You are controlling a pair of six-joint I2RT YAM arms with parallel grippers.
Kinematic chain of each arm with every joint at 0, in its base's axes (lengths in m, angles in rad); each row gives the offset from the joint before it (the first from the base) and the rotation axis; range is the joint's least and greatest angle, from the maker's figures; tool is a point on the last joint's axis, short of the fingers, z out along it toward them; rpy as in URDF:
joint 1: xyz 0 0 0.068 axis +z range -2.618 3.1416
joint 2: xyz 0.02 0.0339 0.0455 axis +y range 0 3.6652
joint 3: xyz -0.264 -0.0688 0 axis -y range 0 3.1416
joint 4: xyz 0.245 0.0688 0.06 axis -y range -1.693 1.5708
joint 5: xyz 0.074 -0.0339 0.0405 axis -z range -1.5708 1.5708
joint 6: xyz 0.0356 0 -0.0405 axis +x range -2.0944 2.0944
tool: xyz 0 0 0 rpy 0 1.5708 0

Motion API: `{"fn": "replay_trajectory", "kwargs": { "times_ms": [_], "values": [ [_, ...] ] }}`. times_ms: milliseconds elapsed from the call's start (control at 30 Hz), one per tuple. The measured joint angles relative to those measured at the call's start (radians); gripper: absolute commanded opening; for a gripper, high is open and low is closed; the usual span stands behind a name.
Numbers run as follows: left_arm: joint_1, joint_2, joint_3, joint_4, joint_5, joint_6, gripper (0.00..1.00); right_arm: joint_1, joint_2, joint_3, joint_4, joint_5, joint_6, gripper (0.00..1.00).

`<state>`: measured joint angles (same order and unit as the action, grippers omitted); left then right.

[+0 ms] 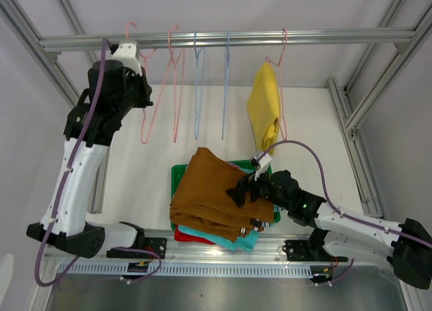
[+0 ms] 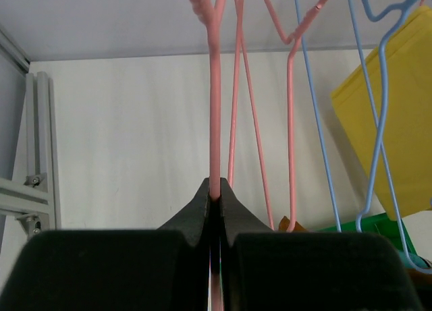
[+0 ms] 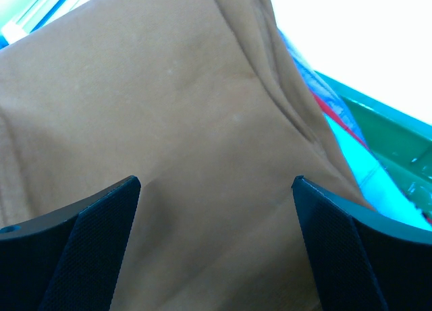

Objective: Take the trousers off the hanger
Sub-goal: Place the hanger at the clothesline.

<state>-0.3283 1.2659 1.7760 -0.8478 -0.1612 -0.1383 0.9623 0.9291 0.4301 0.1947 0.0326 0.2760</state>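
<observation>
Black left gripper [image 2: 214,191], jaws pressed together on a pink hanger [image 2: 215,115]; only the left wrist view showed this clamp. The right gripper [image 3: 216,189] stood wide apart just above the brown trousers [image 1: 212,189], which lay atop the red pair [image 1: 183,237] and teal pair [image 1: 243,242] in the green tray [image 1: 177,171]. The yellow trousers [image 1: 264,108] hung with their long axis vertical beneath the rail [image 1: 324,36].

Overhead view: we note even, diffuse light and no hard shadows, only faint shade under the brown trousers [image 1: 216,189].

Right wrist view: we record the upper right corner blown out to pure white. The cloth is soft and out of focus at close range. The pads [image 3: 74,257] of the right gripper [image 3: 216,186] read near black.

Left wrist view: we find the left gripper [image 2: 214,189] an underexposed dark mass. The pink hanger [image 2: 214,108] it pinches is slightly blurred, and the pale backdrop is evenly lit.
</observation>
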Motion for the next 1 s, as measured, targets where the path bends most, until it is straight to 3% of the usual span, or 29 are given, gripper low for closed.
{"fn": "replay_trajectory", "kwargs": {
  "times_ms": [367, 700, 1000],
  "values": [
    [0.037, 0.184, 0.074, -0.01, 0.12, 0.0, 0.01, -0.052, 0.018, -0.008, 0.024, -0.022, -0.004, 0.99],
    [0.037, 0.153, -0.015, 0.015, 0.141, 0.0, 0.0, -0.062, 0.018, -0.024, 0.051, -0.044, -0.004, 0.99],
    [0.04, 0.111, -0.115, 0.134, 0.162, -0.003, 0.01, -0.063, 0.023, -0.034, 0.071, -0.05, -0.003, 1.0]
  ]
}}
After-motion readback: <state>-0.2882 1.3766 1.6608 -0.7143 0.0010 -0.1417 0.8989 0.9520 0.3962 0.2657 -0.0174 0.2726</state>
